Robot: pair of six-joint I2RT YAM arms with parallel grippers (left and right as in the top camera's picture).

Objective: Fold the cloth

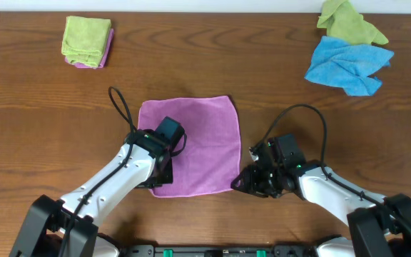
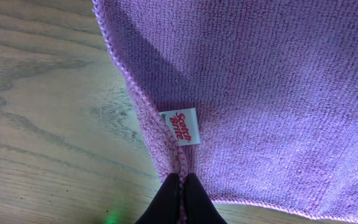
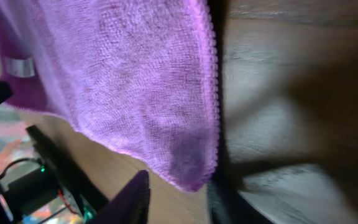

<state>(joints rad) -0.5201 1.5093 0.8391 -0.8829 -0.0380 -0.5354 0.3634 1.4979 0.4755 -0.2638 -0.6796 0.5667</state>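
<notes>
Near the front edge of the worktop, the left pincer is closed on the near-left corner of the cloth. The right pincer stands with its jaws apart on either side of the near-right corner, apparently not yet clamped. The step in hand looks like securing both near corners. Next the right must close, then both should lift and carry that edge to the far edge, level. A white tag beside the left grip reads Scotch-Brite in red. In the far corners lie a lime cloth and a blue cloth.
</notes>
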